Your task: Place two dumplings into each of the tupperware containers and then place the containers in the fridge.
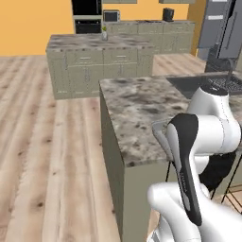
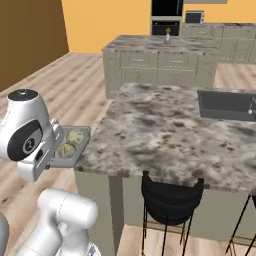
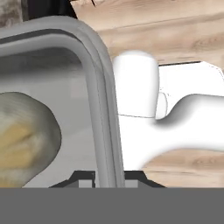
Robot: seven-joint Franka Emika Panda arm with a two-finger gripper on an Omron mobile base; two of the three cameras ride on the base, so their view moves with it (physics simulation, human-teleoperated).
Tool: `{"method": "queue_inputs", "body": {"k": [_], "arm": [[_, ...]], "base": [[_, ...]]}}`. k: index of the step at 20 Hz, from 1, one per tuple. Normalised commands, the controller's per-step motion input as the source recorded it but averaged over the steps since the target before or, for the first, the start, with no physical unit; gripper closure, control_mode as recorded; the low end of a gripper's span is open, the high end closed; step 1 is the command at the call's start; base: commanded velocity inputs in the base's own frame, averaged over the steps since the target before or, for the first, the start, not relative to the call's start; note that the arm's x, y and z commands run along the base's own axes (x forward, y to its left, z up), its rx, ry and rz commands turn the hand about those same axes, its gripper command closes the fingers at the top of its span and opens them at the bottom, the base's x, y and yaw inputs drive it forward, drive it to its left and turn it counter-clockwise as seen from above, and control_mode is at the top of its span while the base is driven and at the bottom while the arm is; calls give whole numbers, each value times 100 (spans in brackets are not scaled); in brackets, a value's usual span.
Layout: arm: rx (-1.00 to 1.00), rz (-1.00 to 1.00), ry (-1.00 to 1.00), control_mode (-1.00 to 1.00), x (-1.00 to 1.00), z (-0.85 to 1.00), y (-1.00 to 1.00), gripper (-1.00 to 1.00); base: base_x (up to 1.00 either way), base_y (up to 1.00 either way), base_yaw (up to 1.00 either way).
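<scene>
Gripper (image 3: 109, 178) pinches the rim of a grey container (image 2: 80, 145), one finger on each side of the wall. Container sits in the air just off the counter (image 2: 170, 135) edge. Two dumplings (image 2: 70, 141) lie inside it.

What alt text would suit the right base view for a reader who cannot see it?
The end effector grips the rim of a grey tupperware container holding two dumplings, just off the edge of the speckled stone counter. A black stool stands below, and a kitchen island lies beyond.
</scene>
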Motion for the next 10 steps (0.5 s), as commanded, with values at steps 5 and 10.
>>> {"method": "queue_inputs", "body": {"k": [5, 10], "arm": [[0, 0, 0, 100, 0, 0, 0, 100], [0, 0, 0, 100, 0, 0, 0, 100]], "base": [[-42, 100, 8], [76, 100, 0]]}}
